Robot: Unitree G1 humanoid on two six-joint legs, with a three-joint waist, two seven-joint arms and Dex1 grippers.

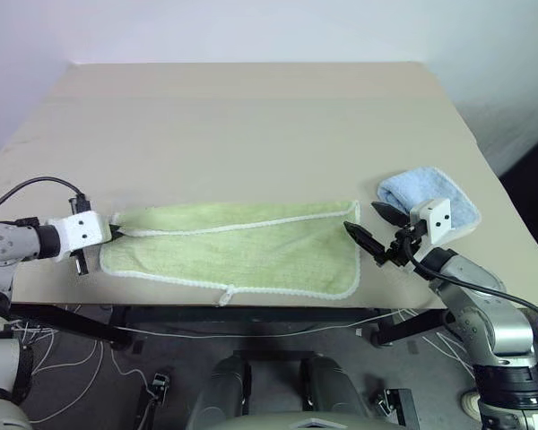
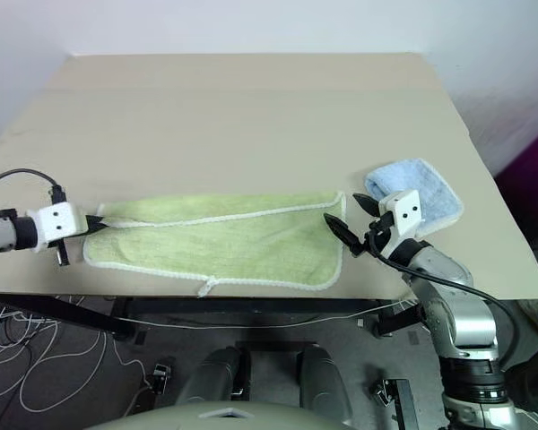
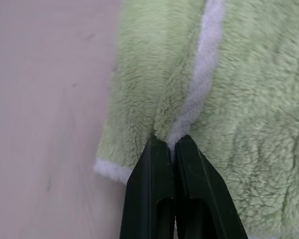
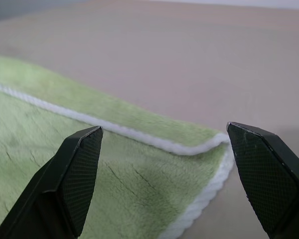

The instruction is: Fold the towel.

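A: Where does the towel (image 1: 238, 247) lie?
B: Folded once, flat near the front edge of the table (image 1: 251, 125), beside a blue towel (image 1: 429, 199).
A: Left gripper (image 3: 171, 144)?
B: Clenched on the towel's white-edged upper layer at its left end.
A: Right gripper (image 1: 369, 226)?
B: Released, fingers spread wide at the towel's right end, holding nothing.
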